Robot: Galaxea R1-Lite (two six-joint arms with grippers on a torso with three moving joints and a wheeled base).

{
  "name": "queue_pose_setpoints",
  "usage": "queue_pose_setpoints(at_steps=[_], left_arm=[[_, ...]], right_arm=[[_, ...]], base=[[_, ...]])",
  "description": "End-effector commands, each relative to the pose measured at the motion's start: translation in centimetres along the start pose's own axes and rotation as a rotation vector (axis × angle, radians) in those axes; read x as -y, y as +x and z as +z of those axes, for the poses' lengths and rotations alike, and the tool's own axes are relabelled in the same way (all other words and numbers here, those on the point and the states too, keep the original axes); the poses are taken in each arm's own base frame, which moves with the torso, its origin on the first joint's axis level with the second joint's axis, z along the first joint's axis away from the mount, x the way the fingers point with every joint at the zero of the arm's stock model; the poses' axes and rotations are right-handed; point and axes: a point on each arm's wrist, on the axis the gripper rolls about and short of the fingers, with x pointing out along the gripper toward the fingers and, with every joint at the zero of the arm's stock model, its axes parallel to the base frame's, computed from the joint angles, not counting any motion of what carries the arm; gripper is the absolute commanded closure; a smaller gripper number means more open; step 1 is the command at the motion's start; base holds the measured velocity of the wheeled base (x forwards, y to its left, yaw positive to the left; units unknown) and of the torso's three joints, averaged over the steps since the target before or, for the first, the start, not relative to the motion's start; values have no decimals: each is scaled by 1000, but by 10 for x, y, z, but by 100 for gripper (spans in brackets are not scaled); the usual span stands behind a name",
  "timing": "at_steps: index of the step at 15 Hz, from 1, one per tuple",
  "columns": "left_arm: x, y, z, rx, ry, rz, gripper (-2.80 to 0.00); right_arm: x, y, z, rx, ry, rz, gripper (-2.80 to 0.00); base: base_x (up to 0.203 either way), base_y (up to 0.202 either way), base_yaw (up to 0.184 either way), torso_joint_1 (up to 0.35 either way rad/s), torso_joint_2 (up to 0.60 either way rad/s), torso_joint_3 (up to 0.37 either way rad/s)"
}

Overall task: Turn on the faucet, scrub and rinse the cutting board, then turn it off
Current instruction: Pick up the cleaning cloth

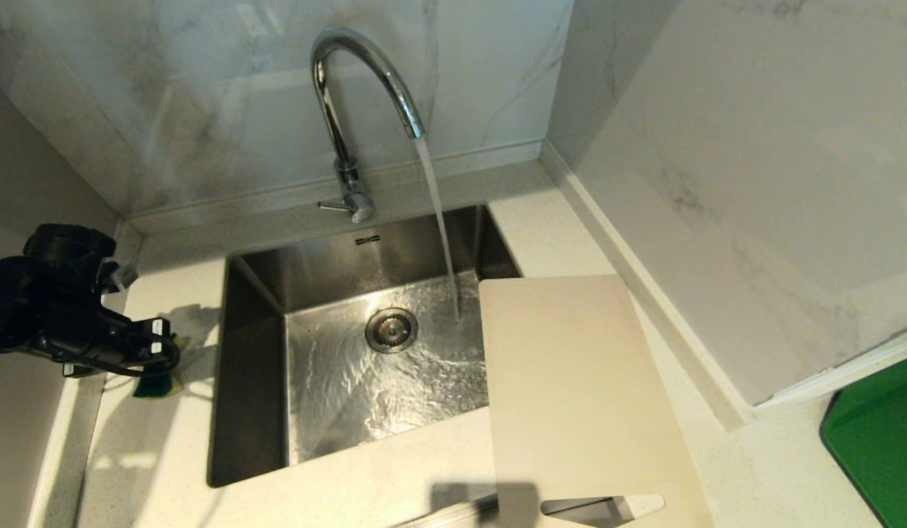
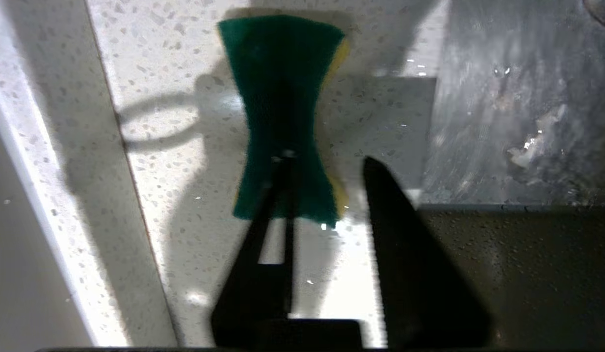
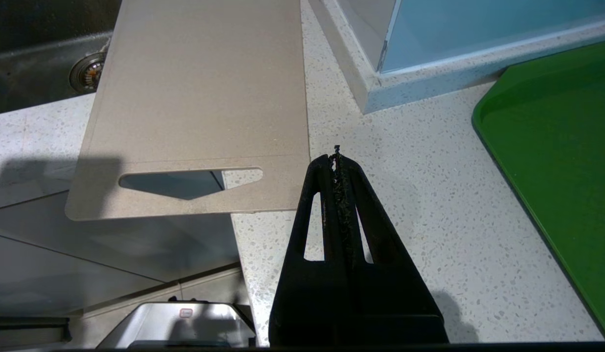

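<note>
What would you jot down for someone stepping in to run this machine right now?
Left pincer: open, over the green-and-yellow sponge on the counter left of the sink; one finger overlaps the sponge, nothing gripped.
Right pincer: shut, empty, parked over the counter beside the cutting board's handle end.
Faucet: running, water falling into the sink.
Cutting board: lying on the counter at the sink's right edge, one end jutting over the basin, handle slot toward the robot.
Done: water on.
Left: grab sponge, scrub and rinse the board, shut off the tap.
</note>
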Motion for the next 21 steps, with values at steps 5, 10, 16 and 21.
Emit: queue_pose_setpoints(at_steps=[5, 10, 16, 21], left_arm=[[-16, 12, 1, -26, -29, 34, -280], [-21, 28, 3, -11, -46, 33, -280], [-28, 34, 4, -10, -65, 9, 0], [-27, 34, 1, -27, -73, -47, 0]], right_arm=[[0, 0, 0, 0, 0, 0, 0], [0, 0, 0, 0, 0, -1, 0], [0, 0, 0, 0, 0, 0, 0], [0, 0, 0, 1, 0, 1, 0]], base=[[0, 0, 0, 0, 0, 0], [0, 0, 0, 0, 0, 0], [0, 0, 0, 0, 0, 0], [0, 0, 0, 0, 0, 0]])
